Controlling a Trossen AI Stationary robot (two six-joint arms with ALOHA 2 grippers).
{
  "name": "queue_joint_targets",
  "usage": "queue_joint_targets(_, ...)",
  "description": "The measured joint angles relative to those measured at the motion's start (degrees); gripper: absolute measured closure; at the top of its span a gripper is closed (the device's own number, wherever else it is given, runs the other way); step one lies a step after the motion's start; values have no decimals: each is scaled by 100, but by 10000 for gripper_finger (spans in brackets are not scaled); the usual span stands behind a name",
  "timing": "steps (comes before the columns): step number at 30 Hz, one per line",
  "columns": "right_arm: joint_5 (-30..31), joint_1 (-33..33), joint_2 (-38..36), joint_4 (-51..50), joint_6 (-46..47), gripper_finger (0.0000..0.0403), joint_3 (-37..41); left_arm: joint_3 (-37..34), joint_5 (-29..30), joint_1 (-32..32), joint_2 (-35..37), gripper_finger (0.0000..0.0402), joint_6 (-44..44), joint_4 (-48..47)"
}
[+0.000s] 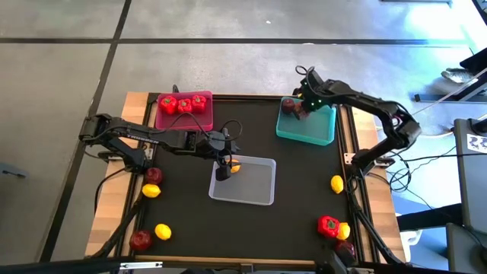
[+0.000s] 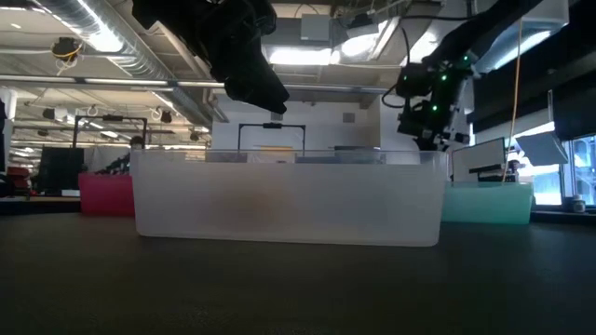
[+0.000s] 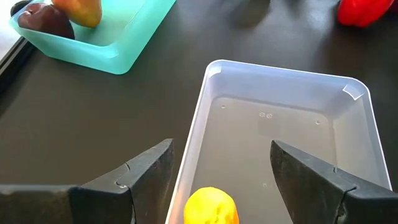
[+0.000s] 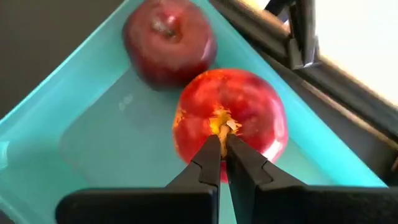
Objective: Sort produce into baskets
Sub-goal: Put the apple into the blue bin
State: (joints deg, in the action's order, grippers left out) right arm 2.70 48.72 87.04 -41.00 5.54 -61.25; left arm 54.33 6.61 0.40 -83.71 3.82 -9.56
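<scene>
The translucent basket (image 1: 251, 186) stands mid-table, and a yellow lemon (image 3: 211, 208) lies on its floor at the left end. My left gripper (image 3: 221, 152) hovers open above that end, touching nothing. At the far right the teal basket (image 1: 316, 129) holds a dark red apple (image 4: 168, 40). My right gripper (image 4: 222, 140) is over this basket, shut on a brighter red apple (image 4: 233, 115). The pink basket (image 1: 171, 120) at the far left holds three red peppers (image 1: 184, 104). My right gripper pinches the stem (image 4: 222, 126) on top of the bright red apple between its two fingertips, coming from above and pointing steeply down. The apple hangs below the fingers inside the teal basket's outline, beside the dark apple. Whether it rests on the basket's floor I cannot tell.
Loose produce lies on the table's left strip: an apple (image 1: 153, 174), a lemon (image 1: 151, 190), a lemon (image 1: 162, 230), an apple (image 1: 140, 240). On the right lie a lemon (image 1: 336, 183), a pepper (image 1: 328, 225), another lemon (image 1: 344, 230) and an apple (image 1: 345, 248).
</scene>
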Motion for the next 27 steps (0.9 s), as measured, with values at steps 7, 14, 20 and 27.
queue_joint_targets(7, 11, 53, 123, 372, -5, 388, -13, 0, 0, 0, 0, 139, 2, 0)
queue_joint_targets(14, 125, 47, 123, 360, -9, 388, -7, 0, 0, 0, 0, 139, 2, 0)
queue_joint_targets(20, 129, 45, 123, 363, -11, 380, -4, 0, 0, 0, 0, 139, 2, 0)
queue_joint_targets(27, 194, 44, 125, 352, -16, 309, 2, 0, 0, 0, 0, 139, 4, 0)
